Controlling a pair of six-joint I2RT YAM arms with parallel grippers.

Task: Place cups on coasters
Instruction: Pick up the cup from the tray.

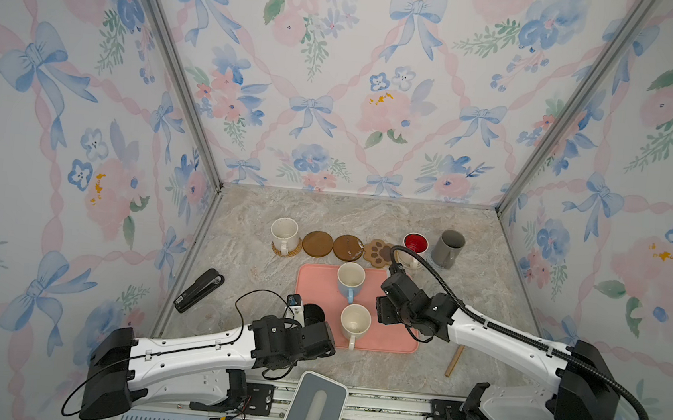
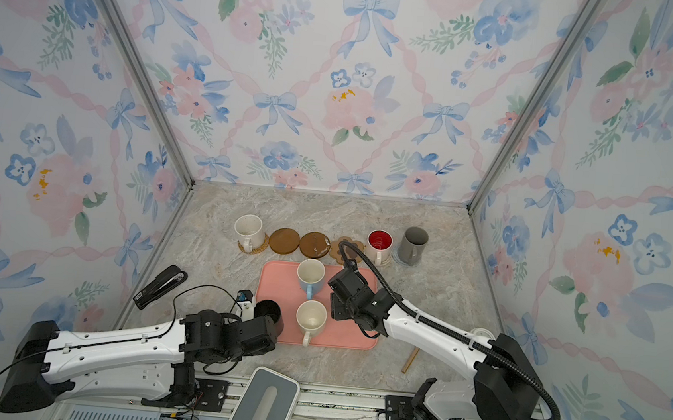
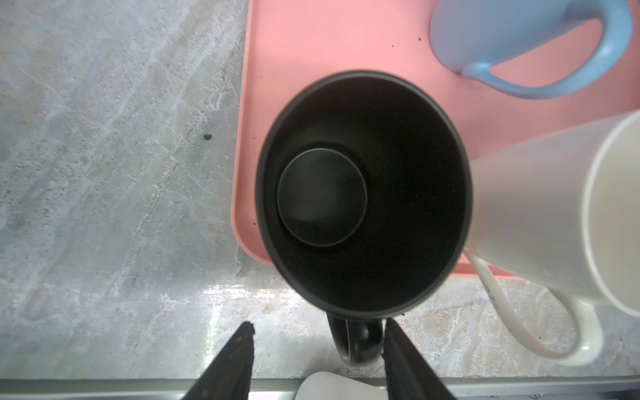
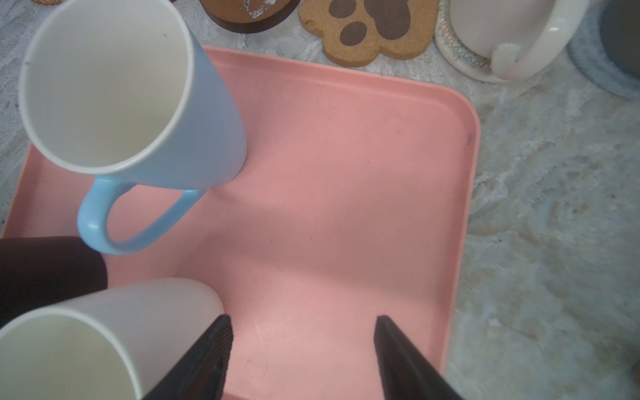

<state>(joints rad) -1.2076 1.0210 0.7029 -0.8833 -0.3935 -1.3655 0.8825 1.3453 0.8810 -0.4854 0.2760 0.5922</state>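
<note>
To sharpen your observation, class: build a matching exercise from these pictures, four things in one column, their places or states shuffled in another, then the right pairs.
Column A
1. cream-white ceramic mug in the back row
2. grey ceramic mug
3. light blue ceramic mug
4. brown paw-print coaster

Column B
a. on the pink tray
b. bare, no cup on it
c. on the light-blue woven round coaster
d. on the tan rattan round coaster

Pairs: 1-d, 2-c, 3-a, 4-b

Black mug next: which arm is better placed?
Left. The left gripper has its open jaws astride the handle of the black mug. The right gripper hangs open over bare tray, with a cream mug between it and the black mug.
</note>
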